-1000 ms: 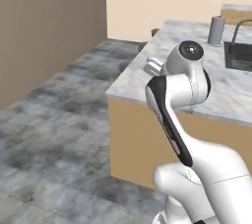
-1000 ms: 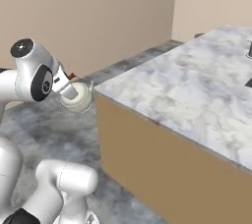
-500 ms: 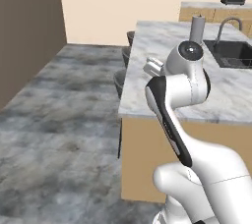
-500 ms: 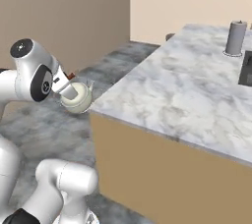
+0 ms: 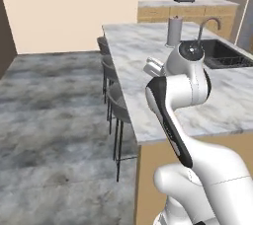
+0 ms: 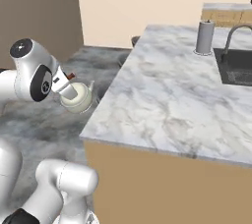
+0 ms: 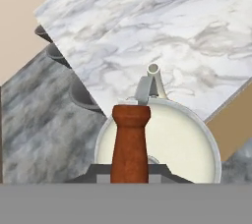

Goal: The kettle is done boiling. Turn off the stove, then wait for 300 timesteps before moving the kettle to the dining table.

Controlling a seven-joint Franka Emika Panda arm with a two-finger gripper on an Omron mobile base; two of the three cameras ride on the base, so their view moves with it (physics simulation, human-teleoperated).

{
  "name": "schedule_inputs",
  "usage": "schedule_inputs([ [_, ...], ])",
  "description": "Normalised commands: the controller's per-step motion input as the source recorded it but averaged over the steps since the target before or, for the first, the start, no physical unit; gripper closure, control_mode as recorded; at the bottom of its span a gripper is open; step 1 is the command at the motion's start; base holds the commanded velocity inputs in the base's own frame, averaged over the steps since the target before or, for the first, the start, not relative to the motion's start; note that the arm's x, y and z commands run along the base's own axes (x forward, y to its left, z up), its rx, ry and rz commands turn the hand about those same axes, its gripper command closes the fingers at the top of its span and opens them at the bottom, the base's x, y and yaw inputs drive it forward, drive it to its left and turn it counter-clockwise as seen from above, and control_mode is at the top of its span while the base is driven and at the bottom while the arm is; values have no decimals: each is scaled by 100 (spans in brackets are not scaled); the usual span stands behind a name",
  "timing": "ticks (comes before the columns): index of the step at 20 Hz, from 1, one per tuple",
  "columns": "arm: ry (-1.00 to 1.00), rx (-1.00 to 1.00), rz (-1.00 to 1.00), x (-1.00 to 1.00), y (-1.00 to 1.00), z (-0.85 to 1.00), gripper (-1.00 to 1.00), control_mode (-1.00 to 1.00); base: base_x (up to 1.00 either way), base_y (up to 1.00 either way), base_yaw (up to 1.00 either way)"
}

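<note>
A: Changed over the last second?

B: Whole scene swung round in both base views — camera travel with the driving base, not movement of the things. Dining table (image 6: 162, 95) now somewhat closer, its near corner just right of the kettle (image 6: 76, 98) in the right base view; before, the slab already filled the right half of that view. Stools (image 5: 116, 98) now lined along its left side in the left base view, with a sink (image 5: 222, 54) and a grey paper-towel roll (image 5: 174, 30) toward the far end.

A: Kettle itself?

B: Same place relative to the arm as before: hanging in the air beside the table's edge, over the floor, not yet above the slab. Carried by the reddish-brown handle bar (image 7: 130, 142), spout (image 7: 154, 78) pointing toward the marble in the hand view.

A: Gripper (image 7: 129, 169)?

B: Closed on that handle bar, judging from the hand view; fingertips themselves barely visible at the bottom.

A: Meaning for the task?

B: Carrying stage, probably near its end. Likely remaining: a little more approach, a reach over the edge, a set-down upright on bare marble. Risk to mind: clipping the table's near corner with the kettle body.
</note>
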Motion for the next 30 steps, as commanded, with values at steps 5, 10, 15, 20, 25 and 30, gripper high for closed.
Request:
schedule_inputs([
  [5, 0, 0, 0, 0, 0, 0, 100, 100, 59, 58, -50],
  [10, 0, 0, 0, 0, 0, 0, 100, 100, 20, 49, -55],
  [15, 0, 0, 0, 0, 0, 0, 100, 100, 3, 47, -56],
  [20, 0, 0, 0, 0, 0, 0, 100, 100, 0, 57, -52],
  [25, 0, 0, 0, 0, 0, 0, 100, 100, 0, 67, -49],
  [30, 0, 0, 0, 0, 0, 0, 100, 100, 0, 81, -44],
])
